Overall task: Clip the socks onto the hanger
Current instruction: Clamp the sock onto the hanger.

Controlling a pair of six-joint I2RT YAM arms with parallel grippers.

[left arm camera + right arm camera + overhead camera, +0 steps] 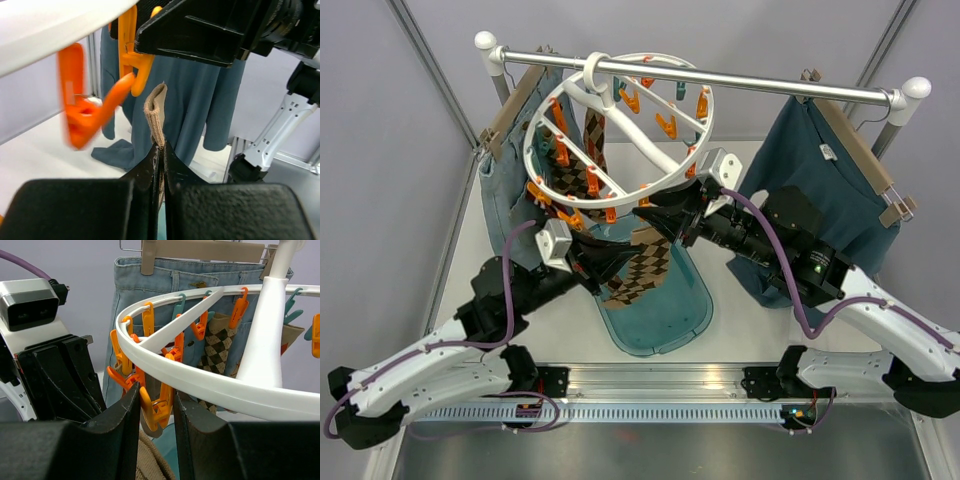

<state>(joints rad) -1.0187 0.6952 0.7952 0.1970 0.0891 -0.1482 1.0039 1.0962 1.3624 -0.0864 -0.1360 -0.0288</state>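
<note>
The white ring hanger [552, 115] hangs from the rod by its hook. One argyle sock [597, 135] is clipped inside it and also shows in the right wrist view [217, 345]. My left gripper [617, 262] is shut on the tan cuff [156, 112] of another argyle sock [648, 268], holding it up just under the ring's near rim. My right gripper [156, 400] is closed around an orange clothespin [159, 407] on that rim, both fingers touching its levers. The cuff [150, 462] lies just below this clothespin. Another orange clothespin [131, 55] hangs to the left of the cuff.
The held sock hangs over a teal plastic tray [685, 315]. Blue-grey jeans [505, 190] hang on a wooden hanger at the left, a teal sweater [820, 170] at the right, both from the metal rod [740, 82]. More orange and teal clothespins line the ring.
</note>
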